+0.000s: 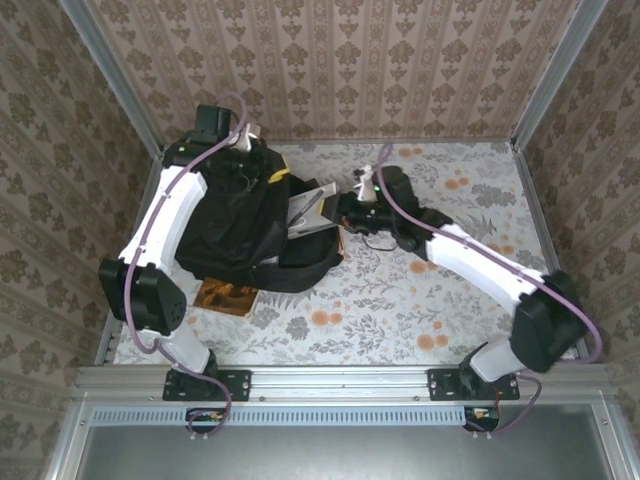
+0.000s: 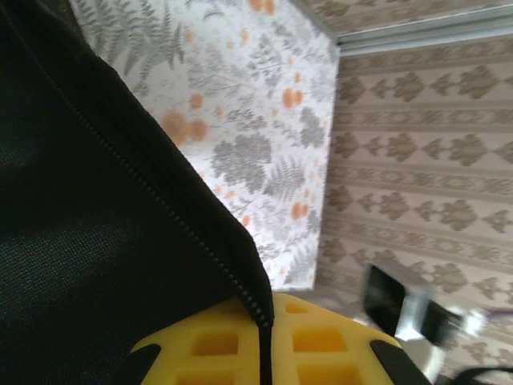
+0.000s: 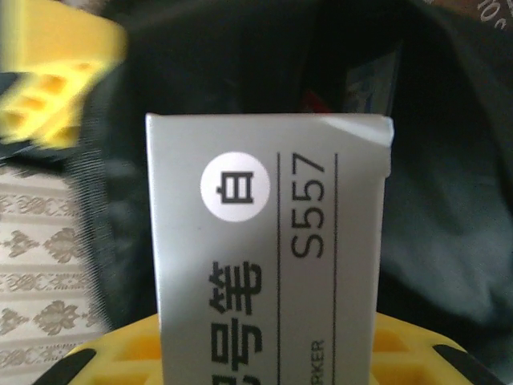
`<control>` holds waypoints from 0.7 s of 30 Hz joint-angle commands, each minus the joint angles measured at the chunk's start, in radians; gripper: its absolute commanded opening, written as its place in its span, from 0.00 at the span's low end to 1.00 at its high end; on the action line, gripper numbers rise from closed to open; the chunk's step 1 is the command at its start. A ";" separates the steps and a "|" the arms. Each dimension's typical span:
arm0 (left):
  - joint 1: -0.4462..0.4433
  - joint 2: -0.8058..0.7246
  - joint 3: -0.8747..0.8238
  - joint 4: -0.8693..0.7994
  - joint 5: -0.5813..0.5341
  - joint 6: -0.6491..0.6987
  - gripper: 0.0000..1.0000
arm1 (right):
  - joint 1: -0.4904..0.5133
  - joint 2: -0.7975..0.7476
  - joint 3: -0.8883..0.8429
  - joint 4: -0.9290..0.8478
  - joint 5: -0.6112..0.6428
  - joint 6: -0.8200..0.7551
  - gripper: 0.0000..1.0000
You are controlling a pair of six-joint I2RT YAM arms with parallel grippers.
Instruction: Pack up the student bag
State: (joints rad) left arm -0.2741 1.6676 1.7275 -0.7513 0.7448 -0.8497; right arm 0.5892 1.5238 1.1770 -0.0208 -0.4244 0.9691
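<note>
Top external: student bag (image 1: 230, 220) left-centre on surface (image 1: 400, 300), mouth facing right of frame. Left jaws clamped on zip rim (image 2: 200, 241). Right jaws part-open, gripping grey box (image 3: 264, 265), long axis pointing left into mouth.

— Logged black backpack (image 1: 235, 225) left of centre on floral-cloth table (image 1: 420, 300), mouth facing right.
— Confirmed. Found left gripper (image 1: 258, 160) at its far top edge, beside a yellow patch (image 1: 278, 178).
— Noted right gripper (image 1: 345, 208) at the mouth, touching a pale grey box (image 1: 310, 212) tilted half inside.
— Also spotted brown book (image 1: 228, 296) poking from under the near edge.
</note>
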 commanded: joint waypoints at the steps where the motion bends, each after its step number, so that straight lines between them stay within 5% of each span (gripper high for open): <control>1: -0.003 -0.053 -0.006 0.178 0.122 -0.128 0.07 | 0.020 0.114 0.102 0.079 0.029 0.055 0.31; 7: -0.005 -0.076 -0.010 0.214 0.144 -0.161 0.07 | 0.061 0.345 0.283 0.200 0.001 0.162 0.37; 10: 0.002 -0.085 -0.006 0.212 0.145 -0.157 0.07 | 0.102 0.468 0.438 0.140 -0.005 0.157 0.42; 12: 0.017 -0.090 -0.005 0.207 0.144 -0.152 0.07 | 0.130 0.529 0.558 0.015 0.012 0.103 0.55; 16: 0.055 -0.105 -0.023 0.213 0.146 -0.154 0.06 | 0.148 0.508 0.597 -0.117 0.102 0.005 0.73; 21: 0.096 -0.117 -0.029 0.190 0.117 -0.125 0.05 | 0.135 0.418 0.552 -0.201 0.130 -0.098 0.78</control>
State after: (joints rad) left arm -0.1925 1.5955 1.6943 -0.6250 0.8265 -0.9920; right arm 0.7315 2.0350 1.7313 -0.1417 -0.3302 0.9676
